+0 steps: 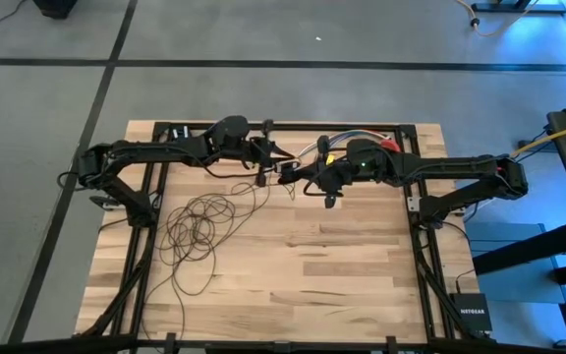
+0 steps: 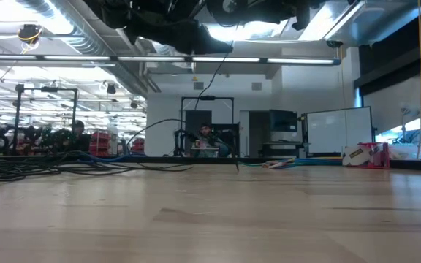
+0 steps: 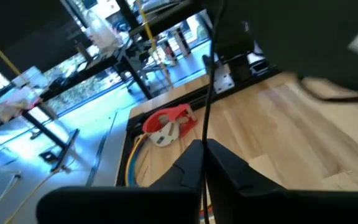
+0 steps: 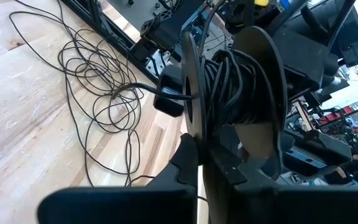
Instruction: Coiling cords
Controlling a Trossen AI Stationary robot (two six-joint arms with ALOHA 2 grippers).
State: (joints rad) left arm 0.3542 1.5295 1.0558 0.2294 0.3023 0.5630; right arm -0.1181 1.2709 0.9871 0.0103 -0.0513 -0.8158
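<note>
Cord lies mostly as a loose tangle of dark loops on the wooden table, on the left arm's side, with one strand running up from the tangle toward the two grippers near the table's far edge. In the right wrist view part of the cord is already wound around the core of a black spool, and the same loose loops spread over the boards beyond it. Right gripper has its fingers pressed together on the edge of one spool flange, holding the spool upright above the table. Left gripper is closed on a single taut strand of cord, which runs straight away from between its fingertips. In the high view the left gripper and the right gripper sit just beside each other at mid-table, near the far edge, both arms reaching in from their own sides. A red-and-white object lies at the table's rim with coloured wires beside it. From table height the tabletop is seen with the cord hanging down from the arms overhead. A person sits in the room beyond.
</note>
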